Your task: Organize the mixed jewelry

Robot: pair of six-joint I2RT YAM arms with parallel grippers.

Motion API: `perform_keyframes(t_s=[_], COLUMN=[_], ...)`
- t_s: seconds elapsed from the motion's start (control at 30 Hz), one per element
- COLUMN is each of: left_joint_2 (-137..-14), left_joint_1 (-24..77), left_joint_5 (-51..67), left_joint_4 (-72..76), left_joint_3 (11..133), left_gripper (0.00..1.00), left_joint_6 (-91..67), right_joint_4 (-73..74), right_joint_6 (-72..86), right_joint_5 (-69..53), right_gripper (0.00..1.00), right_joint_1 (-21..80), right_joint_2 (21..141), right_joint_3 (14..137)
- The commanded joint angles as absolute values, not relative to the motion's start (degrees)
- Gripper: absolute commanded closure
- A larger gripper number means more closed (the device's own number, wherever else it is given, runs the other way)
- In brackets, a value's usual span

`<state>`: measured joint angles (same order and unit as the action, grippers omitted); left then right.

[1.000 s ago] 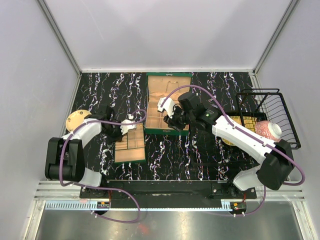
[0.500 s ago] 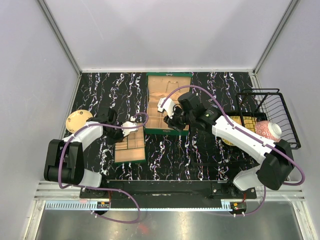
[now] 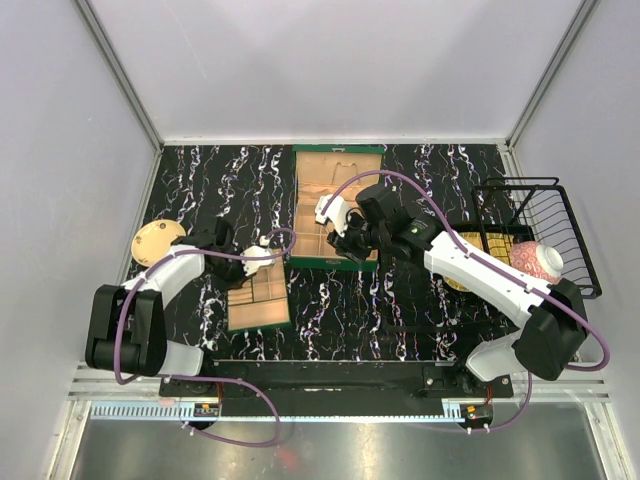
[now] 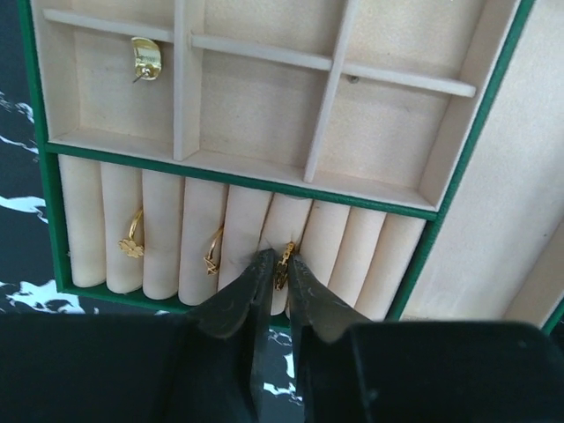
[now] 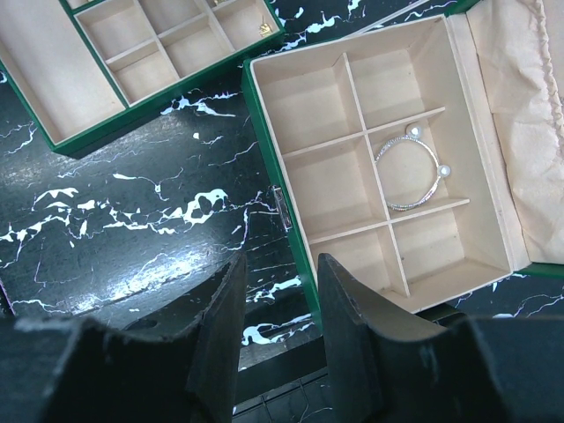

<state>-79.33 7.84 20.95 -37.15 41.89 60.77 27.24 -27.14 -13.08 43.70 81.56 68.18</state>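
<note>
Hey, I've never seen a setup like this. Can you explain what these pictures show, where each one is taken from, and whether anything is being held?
This is a robot with a left arm and a right arm, bolted at the near edge of a black marbled table. One picture looks down from above. The other two come from a camera on each wrist, so each shows its own dark fingers at the bottom.

On the table are a green jewellery box and a smaller green tray. The left hand is at the tray's ring rolls, fingers narrowly apart around a gold ring that sits in a slot. I can't tell whether it grips it. Another ring stands further left. The right hand is open and empty, beside the box, where a bracelet lies in one compartment.
</note>
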Motion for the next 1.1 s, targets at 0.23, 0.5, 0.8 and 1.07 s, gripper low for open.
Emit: perform_keyframes(t_s=[0.23,0.5,0.8,1.07], left_joint_2=[-76.0,-75.1,-76.0,-78.7], left_joint_1=[7.8,7.7,7.7,7.7], left_joint_5=[19.1,20.7,20.8,21.5], left_joint_4=[-46.6,-47.8,-44.0,-43.6], left_joint_3=[46.8,48.0,48.5,49.5], left_gripper=[0.75,0.73,0.74,0.74], left_joint_6=[59.8,59.3,58.0,57.9], right_joint_4=[25.6,25.5,25.0,25.0], right_joint_6=[-26.9,-27.2,-26.9,-27.2], right_joint_5=[-13.1,-12.9,-12.8,-12.1], right_gripper=[0.56,0.56,0.56,0.56], right_joint_1=[43.2,43.2,43.2,43.2], right_joint_2=[79.9,79.9,79.5,79.1], right_joint_3=[68.9,68.6,67.4,66.7])
